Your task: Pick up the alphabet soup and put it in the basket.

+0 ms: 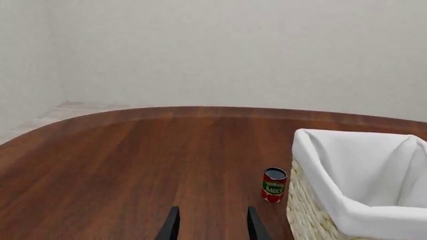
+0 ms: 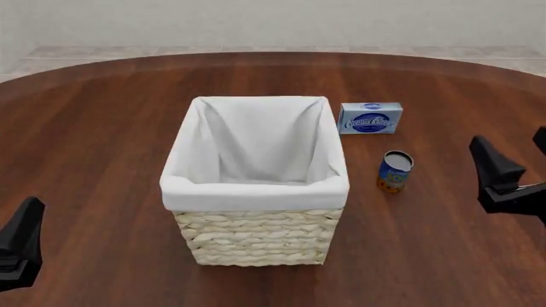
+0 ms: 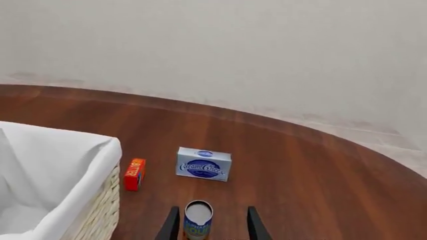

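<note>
Right end effector (image 3: pixel 210 227): matte black fingers spread apart, held to the right of the alphabet soup (image 3: pixel 198 219) without touching it. Left end effector (image 1: pixel 212 225): dark tapered fingers likewise parted, gripping nothing, hovering over bare wood.

Alphabet soup: small cylindrical can, blue label, orange-yellow band at base, silvery top, standing upright on the bench (image 2: pixel 102 128) right of the basket (image 2: pixel 256 240), apart from it.

Basket: tall, rectangular, pale woven wicker, smooth white cloth liner folding over the rim.

Bench: glossy reddish-brown wood grain, rounded far edge.

Cream cheese box (image 2: pixel 370 118): flat, blue-and-white, lying beyond the can.

Tomato sauce can (image 1: pixel 273 184): red-green label, upright just beside the wicker wall.

Small orange-red box (image 3: pixel 134 174): standing near the basket.
</note>
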You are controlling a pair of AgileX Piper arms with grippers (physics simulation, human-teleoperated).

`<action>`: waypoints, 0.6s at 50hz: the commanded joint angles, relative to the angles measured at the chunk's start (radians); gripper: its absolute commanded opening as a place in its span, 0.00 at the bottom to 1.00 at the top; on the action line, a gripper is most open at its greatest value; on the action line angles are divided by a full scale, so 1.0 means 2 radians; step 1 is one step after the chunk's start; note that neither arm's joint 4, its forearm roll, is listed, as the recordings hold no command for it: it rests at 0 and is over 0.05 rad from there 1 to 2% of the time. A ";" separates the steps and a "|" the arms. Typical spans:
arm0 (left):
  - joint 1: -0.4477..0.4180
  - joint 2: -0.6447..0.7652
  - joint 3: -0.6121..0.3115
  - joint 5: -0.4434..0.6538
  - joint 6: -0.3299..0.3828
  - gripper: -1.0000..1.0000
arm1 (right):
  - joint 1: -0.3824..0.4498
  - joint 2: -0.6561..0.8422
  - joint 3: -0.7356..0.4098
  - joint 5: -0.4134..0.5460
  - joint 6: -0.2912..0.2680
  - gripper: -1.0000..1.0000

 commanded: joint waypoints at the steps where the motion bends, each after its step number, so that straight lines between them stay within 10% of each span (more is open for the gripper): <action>1: 0.000 0.000 0.000 0.000 0.000 1.00 | -0.013 0.037 -0.020 0.000 0.005 1.00; 30: 0.000 0.000 0.000 0.000 0.001 1.00 | -0.008 0.073 -0.036 -0.004 -0.019 1.00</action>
